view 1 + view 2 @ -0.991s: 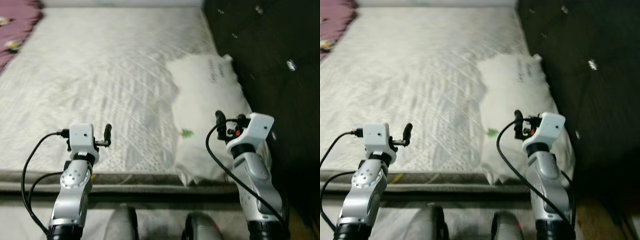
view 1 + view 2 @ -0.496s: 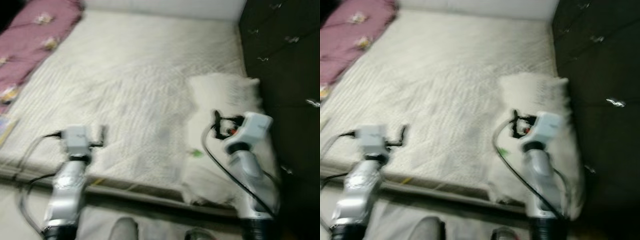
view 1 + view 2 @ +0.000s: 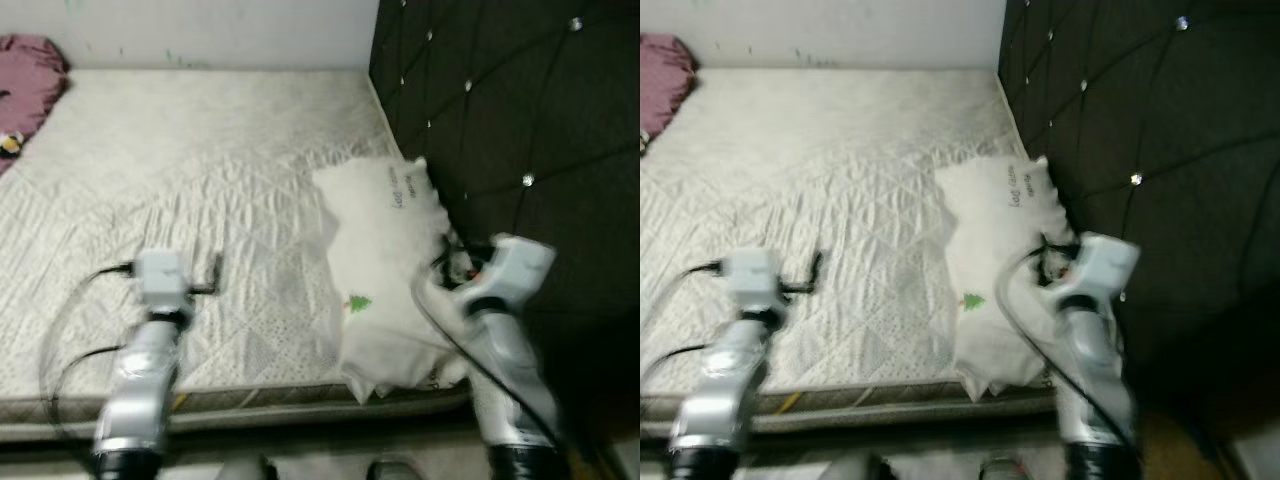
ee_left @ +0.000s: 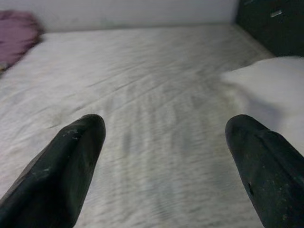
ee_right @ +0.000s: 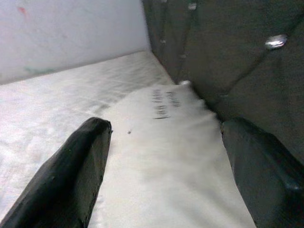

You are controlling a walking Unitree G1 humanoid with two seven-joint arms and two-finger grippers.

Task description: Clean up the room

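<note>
Camera shifted since the half-second-earlier frame: the view has swung, so the dark tufted headboard (image 3: 500,120) now takes up much more of the robot's right side and the purple blanket (image 3: 25,70) sits far off in the back left corner. Bedding itself hasn't moved. Head views are slightly blurred around the arms.

White pillow (image 3: 385,270) lies on the quilted mattress (image 3: 170,180), along its right edge, touching or just beside the headboard. It carries dark handwriting near its far end and a small green mark (image 3: 359,302) nearer the robot. Its near end hangs a little over the mattress front edge.

Right gripper (image 5: 164,171) is over the pillow, beside the headboard, fingers (image 5: 76,166) spread wide, nothing between them (pillow surface visible in the gap, contact can't be judged).

Left gripper (image 4: 166,161) is held over bare mattress, well to the left of the pillow, fingers (image 4: 71,156) also spread wide, holding nothing. In its wrist view the pillow edge shows off to one side and the purple blanket far back.

White wall (image 3: 200,30) runs behind the bed.
</note>
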